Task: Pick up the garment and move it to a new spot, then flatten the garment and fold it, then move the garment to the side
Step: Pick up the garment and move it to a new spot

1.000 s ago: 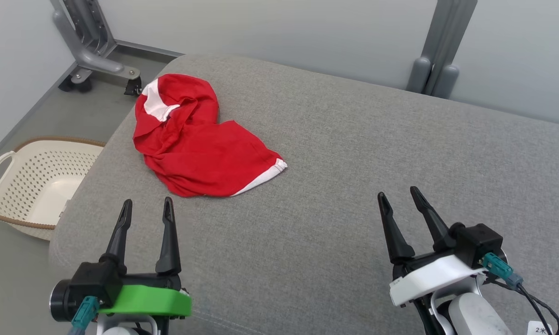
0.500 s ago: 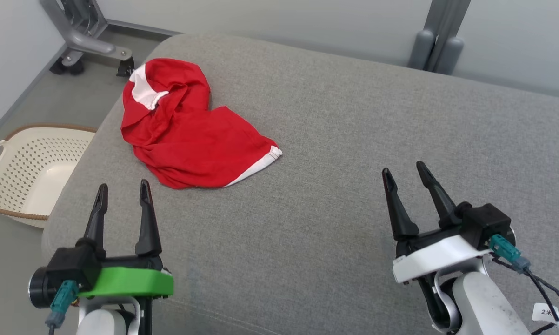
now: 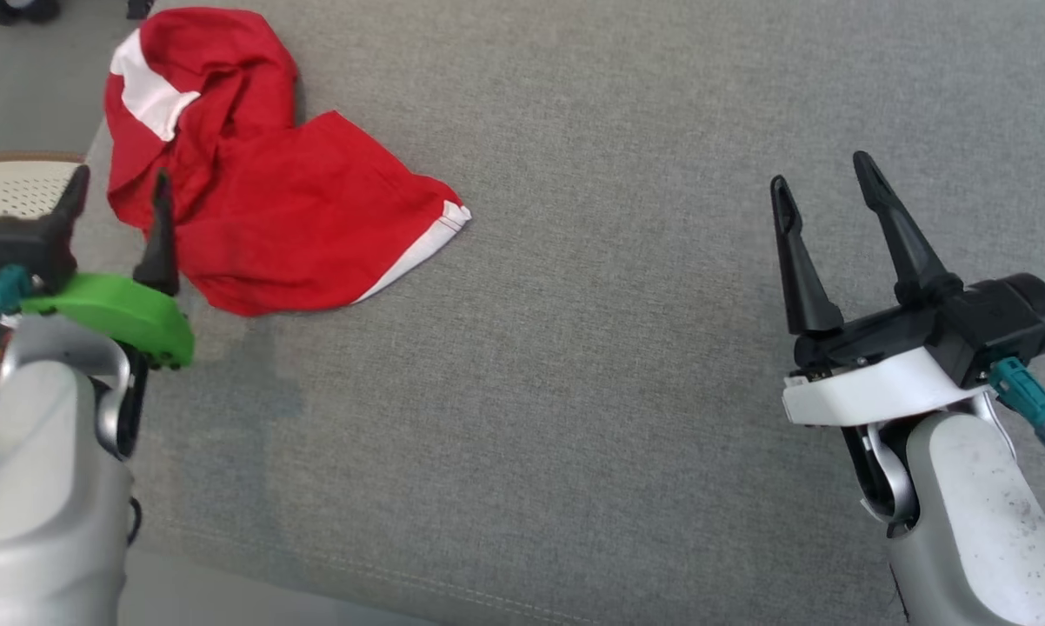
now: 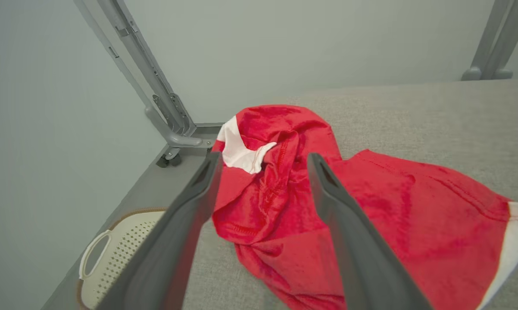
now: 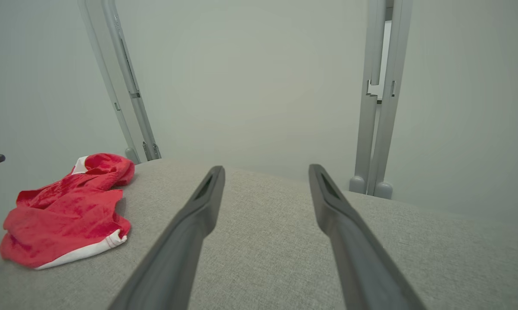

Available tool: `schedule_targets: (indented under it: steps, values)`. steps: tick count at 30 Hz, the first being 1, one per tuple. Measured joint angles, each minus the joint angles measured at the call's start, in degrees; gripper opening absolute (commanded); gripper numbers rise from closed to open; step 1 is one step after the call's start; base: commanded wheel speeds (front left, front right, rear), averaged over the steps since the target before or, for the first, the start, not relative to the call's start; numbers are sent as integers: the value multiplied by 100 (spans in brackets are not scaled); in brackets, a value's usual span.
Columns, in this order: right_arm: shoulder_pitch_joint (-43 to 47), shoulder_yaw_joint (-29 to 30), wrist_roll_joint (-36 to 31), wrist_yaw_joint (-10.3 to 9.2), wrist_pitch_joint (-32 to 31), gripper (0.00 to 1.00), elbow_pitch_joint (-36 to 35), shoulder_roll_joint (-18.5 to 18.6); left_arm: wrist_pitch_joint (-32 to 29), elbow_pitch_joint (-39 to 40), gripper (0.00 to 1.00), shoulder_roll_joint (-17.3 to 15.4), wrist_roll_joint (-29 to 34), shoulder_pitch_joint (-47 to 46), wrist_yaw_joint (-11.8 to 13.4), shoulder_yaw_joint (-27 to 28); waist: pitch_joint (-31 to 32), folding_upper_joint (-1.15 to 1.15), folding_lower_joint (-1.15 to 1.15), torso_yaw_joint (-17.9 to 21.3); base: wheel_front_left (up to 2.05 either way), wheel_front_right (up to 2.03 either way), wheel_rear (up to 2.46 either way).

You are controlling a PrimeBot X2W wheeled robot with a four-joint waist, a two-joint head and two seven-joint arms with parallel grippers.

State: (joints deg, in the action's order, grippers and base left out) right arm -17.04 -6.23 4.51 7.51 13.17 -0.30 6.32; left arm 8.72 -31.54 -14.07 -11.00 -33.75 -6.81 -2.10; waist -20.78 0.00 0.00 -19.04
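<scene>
Head view: the red-and-white garment (image 3: 288,217) lies crumpled at the far left of the grey cushion (image 3: 575,348), the left fingers (image 3: 157,243) spread wide and empty at its near edge, the right fingers (image 3: 796,261) equally open and empty well to the right; the pick-up appears next, needing a forward reach and pinch.

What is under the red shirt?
The red shirt lies crumpled on the grey cushion, which shows beside it. Whether anything else sits beneath it cannot be seen, because the cloth covers that spot.
</scene>
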Motion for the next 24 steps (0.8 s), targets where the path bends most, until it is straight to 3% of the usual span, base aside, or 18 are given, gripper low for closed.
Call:
schedule_targets:
  steps: [7, 21, 22, 23, 24]
  values:
    - [-76, 29, -90, 0, -174, 100, -397, 44, -569, -1381, 100, -468, -126, -1278, -52, -200, -662, 0, 0, 229, 0, 0, 0]
    - [-85, 48, -163, 0, -224, 100, -550, 34, -612, -3063, 100, -875, -358, -2455, -62, -538, -1408, 0, 0, 673, 0, 0, 0]
    - [-89, 45, -164, 0, -224, 100, -554, 34, -612, -3133, 45, -879, -374, -2500, -66, -548, -1432, 0, 0, 689, 0, 0, 0]
    - [-91, 48, -165, 0, -224, 100, -555, 34, -581, -3208, 11, -883, -397, -2542, -67, -557, -1457, 0, 0, 707, 0, 0, 0]
    - [-91, 53, -167, 0, -223, 100, -554, 32, -508, -3272, 0, -886, -403, -2580, -68, -559, -1473, 0, 0, 723, 0, 0, 0]
